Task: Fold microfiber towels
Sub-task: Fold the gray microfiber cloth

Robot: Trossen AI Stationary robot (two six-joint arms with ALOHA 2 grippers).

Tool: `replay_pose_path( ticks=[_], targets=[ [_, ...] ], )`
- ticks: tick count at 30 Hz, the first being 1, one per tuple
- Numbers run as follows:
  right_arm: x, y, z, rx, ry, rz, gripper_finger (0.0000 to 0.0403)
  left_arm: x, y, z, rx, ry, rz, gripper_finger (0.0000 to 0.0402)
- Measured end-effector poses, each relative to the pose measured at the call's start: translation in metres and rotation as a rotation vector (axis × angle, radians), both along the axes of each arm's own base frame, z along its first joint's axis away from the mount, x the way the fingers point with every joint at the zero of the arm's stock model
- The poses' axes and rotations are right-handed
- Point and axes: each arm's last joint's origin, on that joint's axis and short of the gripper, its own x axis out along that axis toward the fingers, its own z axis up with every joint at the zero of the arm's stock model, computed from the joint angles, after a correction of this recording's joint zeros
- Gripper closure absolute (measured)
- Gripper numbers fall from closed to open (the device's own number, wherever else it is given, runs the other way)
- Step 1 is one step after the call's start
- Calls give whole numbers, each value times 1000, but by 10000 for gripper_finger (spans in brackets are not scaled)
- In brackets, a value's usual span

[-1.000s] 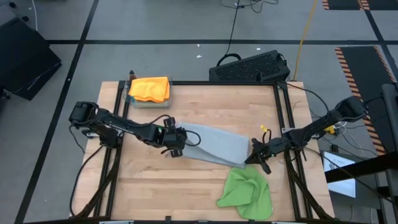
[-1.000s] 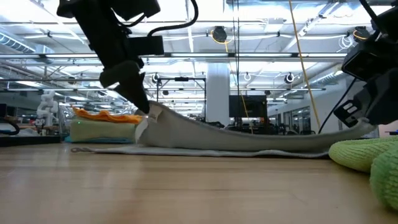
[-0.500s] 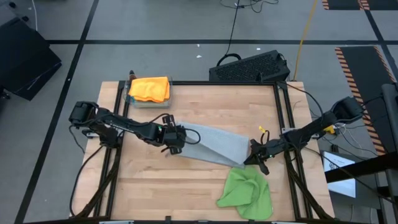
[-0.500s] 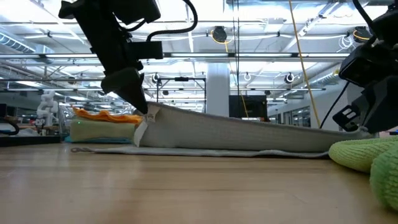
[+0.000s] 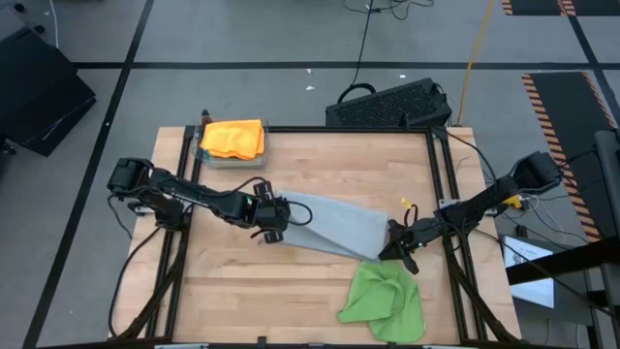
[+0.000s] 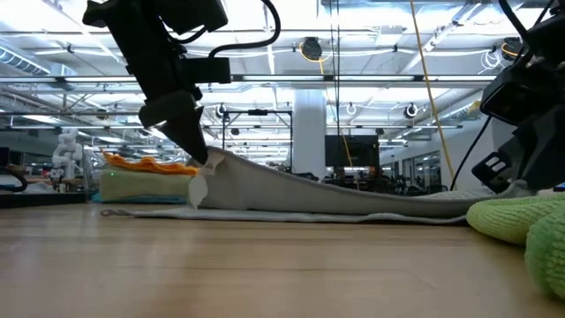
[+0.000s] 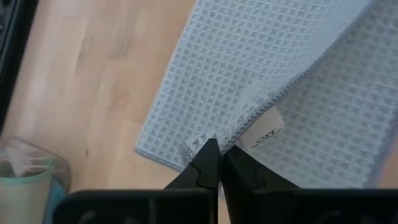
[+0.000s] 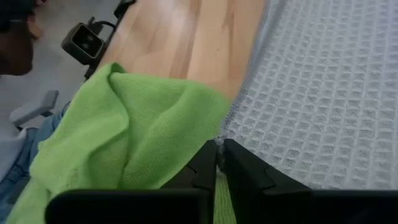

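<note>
A pale wooden table (image 5: 320, 165) with a black frame is seen in the middle of the high view, on a grey floor with a black case (image 5: 387, 104) above it. In the low view a large hall with ceiling lights is seen behind.

The light grey waffle-weave towel (image 5: 334, 225) lies at the centre. Its left corner is pinched by the closed left gripper (image 5: 274, 219). The right gripper (image 5: 399, 246) is at its right edge; its fingers look nearly together, but a grip cannot be told. A crumpled bright green towel (image 5: 384, 302) lies at the lower right, and an orange towel (image 5: 233, 138) on a stack at the upper left.

Compared with half a second before, the grey towel sags lower in the middle.
</note>
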Motion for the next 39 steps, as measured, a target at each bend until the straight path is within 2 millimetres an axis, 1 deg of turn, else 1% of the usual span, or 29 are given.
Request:
replay_pose_path(
  ticks=[3, 10, 13, 16, 25, 39],
  targets=[
    [0, 0, 0, -2, -1, 4, 353, 0, -1, 0, -22, -1, -1, 392],
    [-1, 1, 0, 10, 2, 54, 285, 0, -1, 0, -36, -3, 1, 392],
    [-1, 2, 0, 20, 5, 94, 269, 0, -1, 0, -39, -3, 0, 392],
    [-2, 3, 0, 31, 10, 124, 264, 0, -1, 0, -40, -3, 0, 392],
    [0, 1, 1, -6, -26, 135, 268, 0, -4, -1, -89, 5, -26, 392],
    [0, 1, 15, -13, -144, 157, 272, -4, -24, -2, -163, 45, -137, 392]
  ],
)
